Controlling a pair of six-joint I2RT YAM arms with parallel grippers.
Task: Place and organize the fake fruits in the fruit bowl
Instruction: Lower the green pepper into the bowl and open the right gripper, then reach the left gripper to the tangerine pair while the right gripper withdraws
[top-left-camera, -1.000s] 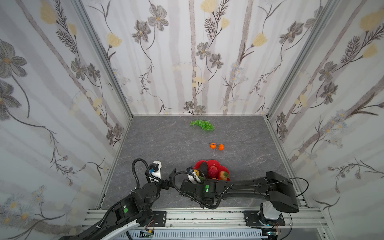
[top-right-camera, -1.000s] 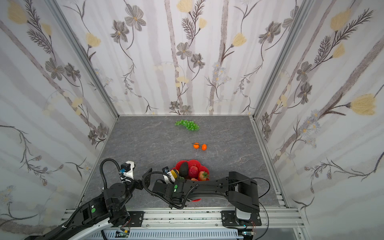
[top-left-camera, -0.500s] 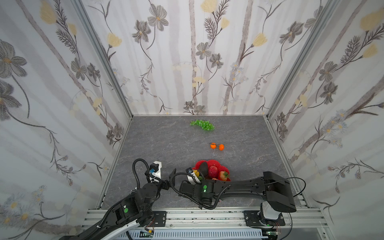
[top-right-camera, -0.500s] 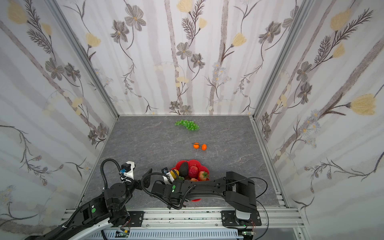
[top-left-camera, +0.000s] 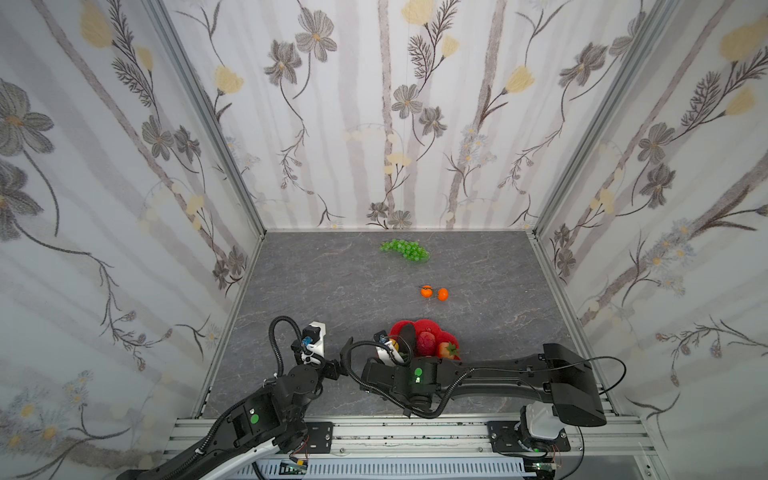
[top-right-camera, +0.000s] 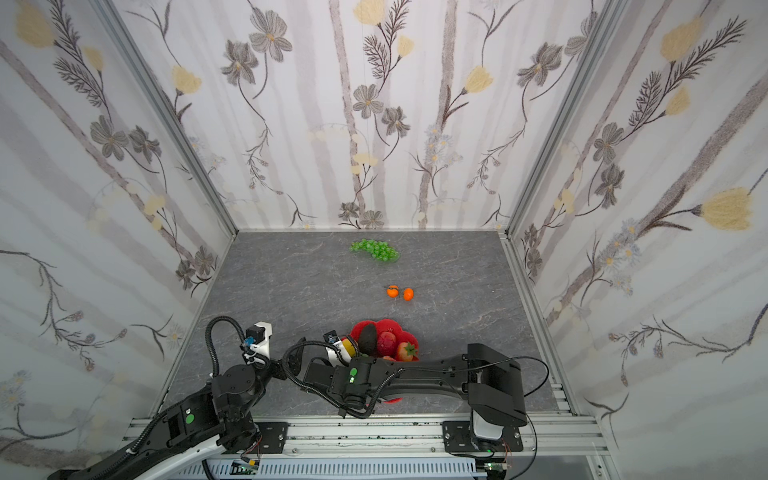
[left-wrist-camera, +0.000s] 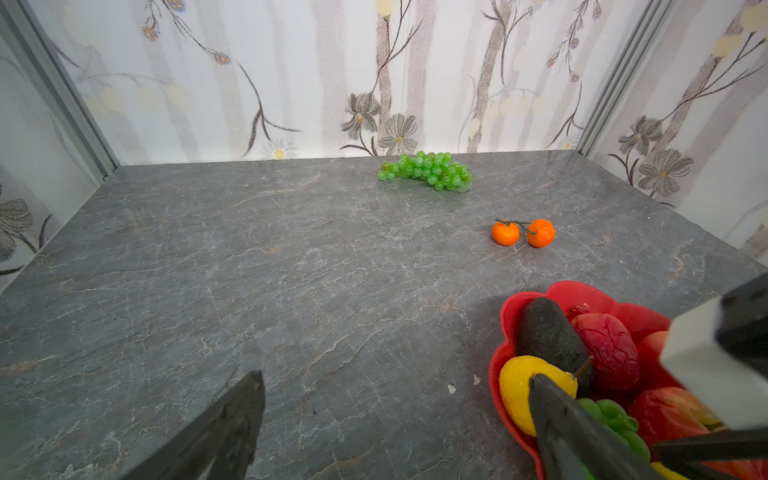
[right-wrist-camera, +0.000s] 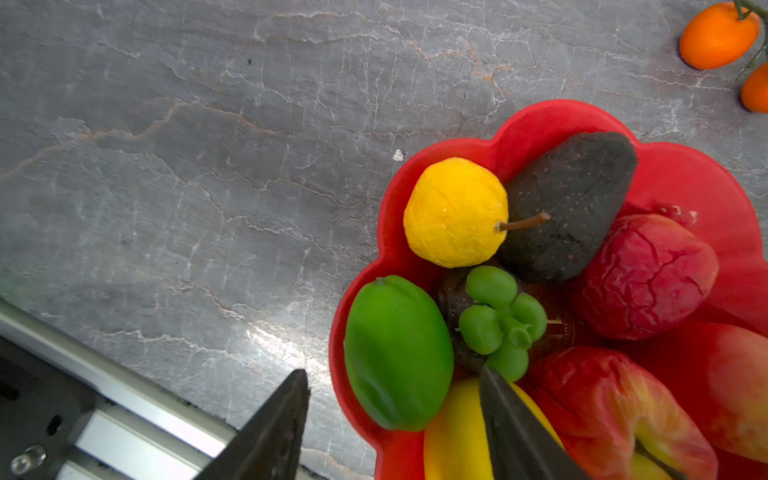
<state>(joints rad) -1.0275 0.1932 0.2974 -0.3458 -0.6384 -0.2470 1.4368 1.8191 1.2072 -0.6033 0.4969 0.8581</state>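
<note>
The right gripper (right-wrist-camera: 394, 372) has its jaws apart on either side of the green lime (right-wrist-camera: 397, 353) and grips nothing. The lime lies in the red fruit bowl (right-wrist-camera: 540, 120), near a yellow pear (right-wrist-camera: 455, 212). The left gripper (left-wrist-camera: 397, 376) is spread wide and empty over the table (left-wrist-camera: 291, 270). In both top views the two oranges (top-left-camera: 434, 293) lie at twelve o'clock from the bowl, and the grape bunch (top-left-camera: 405, 251) at eleven o'clock beyond them.

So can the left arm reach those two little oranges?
Probably yes. The oranges sit alone on bare table past the fruit bowl, and the open left hand faces that way with nothing between. The right arm is by the bowl, off to the side.
</note>
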